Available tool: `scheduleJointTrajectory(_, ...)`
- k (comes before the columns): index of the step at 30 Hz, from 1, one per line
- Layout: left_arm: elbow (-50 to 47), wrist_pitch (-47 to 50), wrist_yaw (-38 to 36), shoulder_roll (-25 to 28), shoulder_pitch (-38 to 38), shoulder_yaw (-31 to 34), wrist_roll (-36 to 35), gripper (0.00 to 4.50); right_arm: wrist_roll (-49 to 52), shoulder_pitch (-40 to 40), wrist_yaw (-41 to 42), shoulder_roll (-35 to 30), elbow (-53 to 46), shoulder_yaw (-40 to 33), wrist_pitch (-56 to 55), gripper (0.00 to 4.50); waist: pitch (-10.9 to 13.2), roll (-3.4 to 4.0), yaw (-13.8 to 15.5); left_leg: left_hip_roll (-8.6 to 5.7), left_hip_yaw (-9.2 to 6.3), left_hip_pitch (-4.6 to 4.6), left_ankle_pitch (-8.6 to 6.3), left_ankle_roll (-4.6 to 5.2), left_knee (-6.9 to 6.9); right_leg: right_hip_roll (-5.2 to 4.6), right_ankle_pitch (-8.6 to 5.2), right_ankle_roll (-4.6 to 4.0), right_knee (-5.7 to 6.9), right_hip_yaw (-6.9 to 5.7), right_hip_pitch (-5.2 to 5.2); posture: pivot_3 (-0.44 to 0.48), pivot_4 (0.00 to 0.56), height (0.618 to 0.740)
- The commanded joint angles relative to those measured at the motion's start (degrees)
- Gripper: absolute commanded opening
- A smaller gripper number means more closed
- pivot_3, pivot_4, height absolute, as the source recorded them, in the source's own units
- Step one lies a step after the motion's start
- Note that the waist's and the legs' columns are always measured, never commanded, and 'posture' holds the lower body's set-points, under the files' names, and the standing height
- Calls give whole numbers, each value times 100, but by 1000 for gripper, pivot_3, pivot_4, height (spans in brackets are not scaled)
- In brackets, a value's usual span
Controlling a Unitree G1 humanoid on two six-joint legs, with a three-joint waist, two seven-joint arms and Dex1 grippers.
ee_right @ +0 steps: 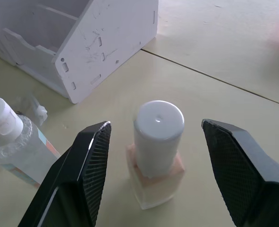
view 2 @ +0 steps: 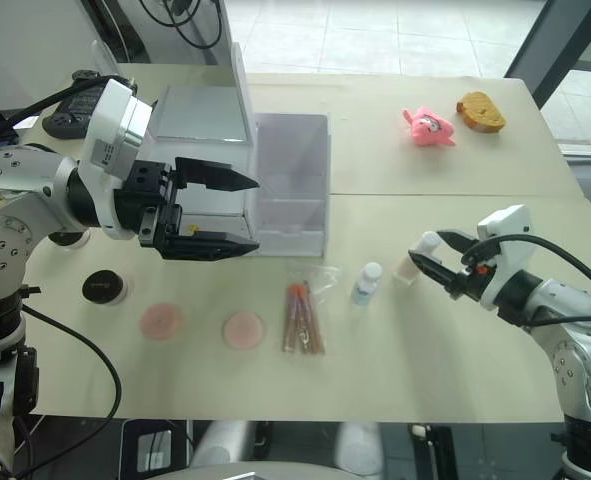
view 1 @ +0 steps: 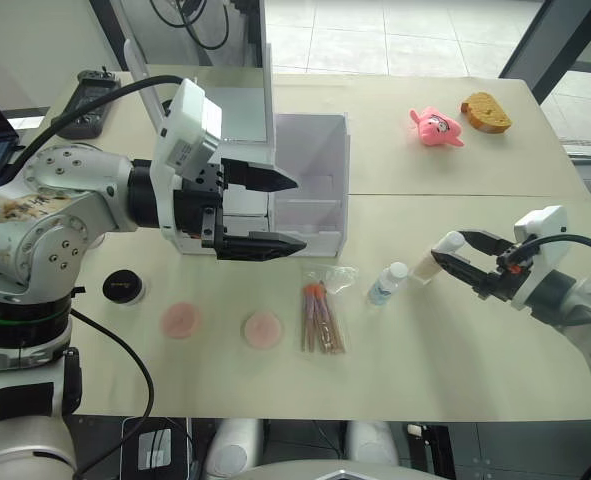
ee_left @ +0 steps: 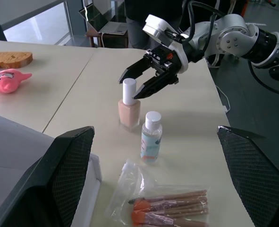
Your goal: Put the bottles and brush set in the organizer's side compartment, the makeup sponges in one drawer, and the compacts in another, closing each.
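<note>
1. The right claw [ee_right: 153, 175] is spread open, one black finger on each side of the cream-beige bottle [ee_right: 156, 151], and neither pad is touching it.
2. The bottle is standing upright on the bench [view 1: 455, 330], its white cap level with the fingertips, so the grip is best taken on the cap or just under it, where the fingers are already lined up.
3. The closing should be centred first: the gaps on the two sides look roughly even in the right wrist view, and a lopsided close would probably tip so narrow a bottle.
4. The clear bottle [view 1: 386, 284] with the blue label is standing just beside it, toward the organizer [view 1: 275, 190]; a straight lift is advised so that it is not knocked over.
5. The side compartment [view 1: 315, 185] is seen well apart from the bottle, its low front wall facing the robot; the bottle is best carried in over that wall and set down upright.
6. The brush set [view 1: 320, 315] in its crinkly bag is lying on the bench between the clear bottle and the makeup sponges [view 1: 263, 329], under the likely path, so height should be kept.
7. The left claw [view 1: 275, 212] is held open and empty in front of the organizer's drawers, and it may crowd the approach.
</note>
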Motion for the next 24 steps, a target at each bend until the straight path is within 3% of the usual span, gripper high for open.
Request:
scheduleJointTrajectory(1,-46,-11,-6,82,-50,113,-117,4500,-123,-105,99,-81,-14,17,-155,3087,0,0,-3,0,0,0,0,0,0,0,0,0,0,0,0,0,150,740)
scheduleJointTrajectory(5,-4,-54,-26,133,-84,107,-66,4500,-210,-210,133,58,145,62,-314,2041,0,0,-3,0,0,0,0,0,-1,1,0,0,0,0,0,0,150,740)
scheduleJointTrajectory(24,20,-55,107,124,115,172,-95,4500,-413,-329,420,45,381,130,-553,2041,0,0,-6,0,2,0,14,-25,-5,1,0,0,-8,2,1,0,150,740)
